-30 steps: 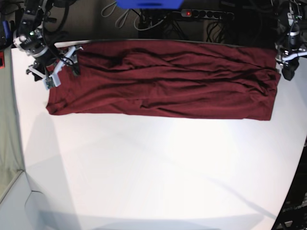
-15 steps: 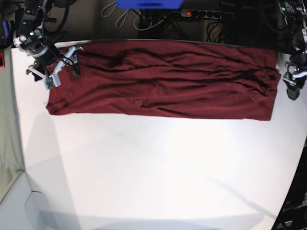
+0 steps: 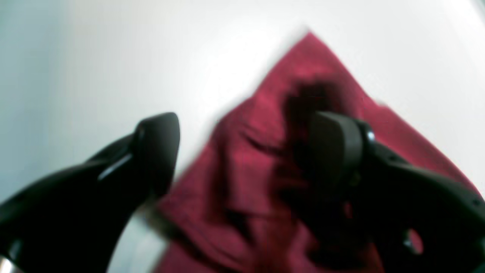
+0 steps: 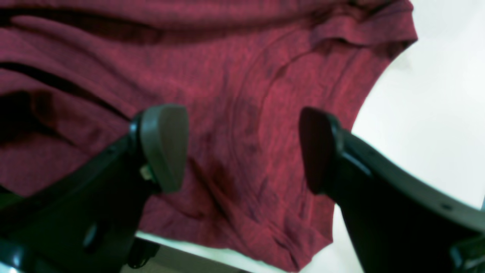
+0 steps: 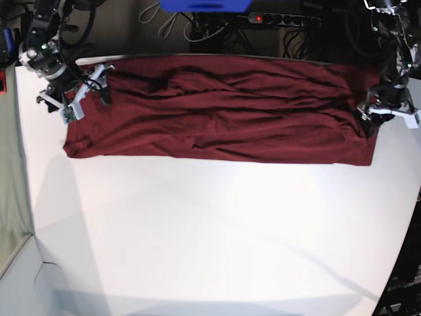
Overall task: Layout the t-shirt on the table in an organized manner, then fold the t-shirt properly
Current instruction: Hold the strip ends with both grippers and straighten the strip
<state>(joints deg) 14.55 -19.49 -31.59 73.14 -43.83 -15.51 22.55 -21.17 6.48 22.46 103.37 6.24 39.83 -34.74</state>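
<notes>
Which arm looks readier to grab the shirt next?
Probably the left: its open pincer straddles the t-shirt edge near a corner. The right pincer, also open, hangs over flat cloth.

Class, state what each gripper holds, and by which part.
Nothing: the left gripper and right gripper both stand open over the t-shirt.

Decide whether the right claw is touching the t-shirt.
No. The right wrist view shows the right claw open over the t-shirt, well above the cloth.
</notes>
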